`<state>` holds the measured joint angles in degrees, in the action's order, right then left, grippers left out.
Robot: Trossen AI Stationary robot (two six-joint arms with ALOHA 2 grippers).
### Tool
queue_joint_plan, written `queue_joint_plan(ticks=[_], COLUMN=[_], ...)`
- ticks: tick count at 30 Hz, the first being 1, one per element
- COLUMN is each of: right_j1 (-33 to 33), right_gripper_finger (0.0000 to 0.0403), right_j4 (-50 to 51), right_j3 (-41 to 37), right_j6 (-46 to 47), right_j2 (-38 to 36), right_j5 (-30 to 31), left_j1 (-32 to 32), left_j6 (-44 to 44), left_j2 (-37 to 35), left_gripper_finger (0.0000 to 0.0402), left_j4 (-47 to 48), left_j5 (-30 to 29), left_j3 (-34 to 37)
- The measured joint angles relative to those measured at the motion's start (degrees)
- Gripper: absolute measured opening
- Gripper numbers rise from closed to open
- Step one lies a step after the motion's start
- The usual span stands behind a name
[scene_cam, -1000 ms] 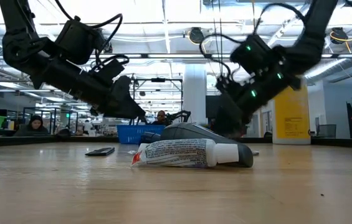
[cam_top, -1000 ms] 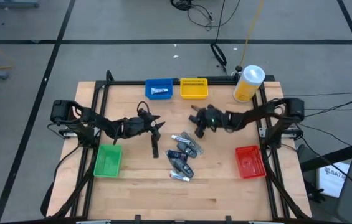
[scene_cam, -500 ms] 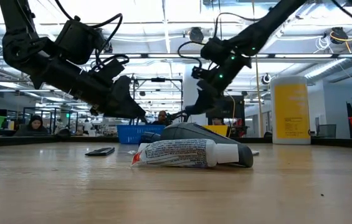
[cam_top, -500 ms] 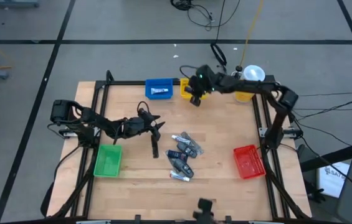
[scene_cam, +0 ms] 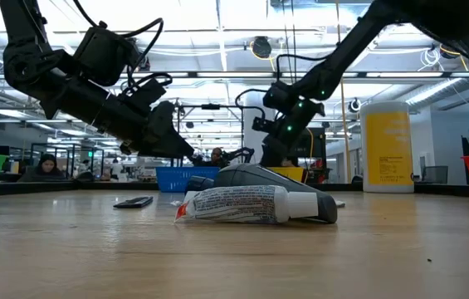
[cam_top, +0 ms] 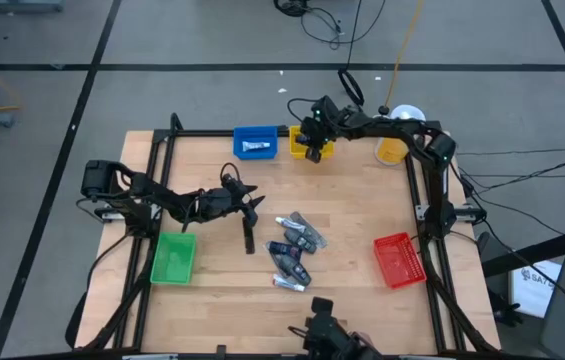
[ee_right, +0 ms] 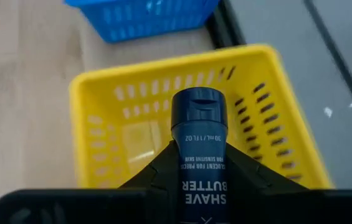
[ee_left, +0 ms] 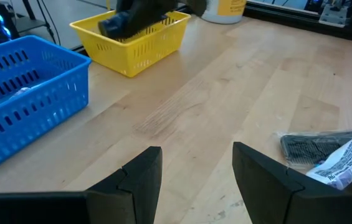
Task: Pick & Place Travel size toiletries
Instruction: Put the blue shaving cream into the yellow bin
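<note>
We found the right pincer stretched out to the far edge of the table, hanging over the yellow bin. Its fingers were clamped on a dark blue tube whose label read "SHAVE BUTTER"; the tube's cap pointed ahead of the pincer, straight at the open mouth of the bin. In the right wrist view the bin's bottom, seen past the tube, showed no toiletries. The blue bin stood just beside the yellow one, beyond this pincer toward the other arm, and a pale tube lay inside it.

The left pincer hovered low over the table near its middle, well apart from the right one. Its fingers stood apart, with nothing between them. Just ahead of it and to one side lay the remaining travel size toiletries, a loose cluster of dark and silver-grey pieces on the wood; a single dark item lay closer to this pincer, apart from the pile. In the low view a white tube lay at the front of that cluster, resting on its side.

The green bin sat near the left arm's base, the red bin near the right arm's, and a yellow canister stood at the far corner beside the right arm.
</note>
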<state>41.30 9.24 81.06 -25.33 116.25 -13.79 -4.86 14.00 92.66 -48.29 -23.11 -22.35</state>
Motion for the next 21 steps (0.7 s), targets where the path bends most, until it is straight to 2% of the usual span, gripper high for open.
queue_joint_plan(ticks=[9,21], right_j1=[-0.02,1.07], right_gripper_finger=[0.0082,0.0133], right_j4=[-2.16,-1.57], right_j3=[-0.01,-0.02], right_j6=[0.1,2.3], right_j2=[1.76,1.78], right_j5=[0.06,0.34], left_j1=[0.0,0.11], left_j6=[0.09,0.57], left_j2=[0.0,0.0], left_gripper_finger=[0.0191,0.0191], left_j4=[0.02,0.04], left_j5=[0.04,0.61], left_j3=[-0.02,-0.02])
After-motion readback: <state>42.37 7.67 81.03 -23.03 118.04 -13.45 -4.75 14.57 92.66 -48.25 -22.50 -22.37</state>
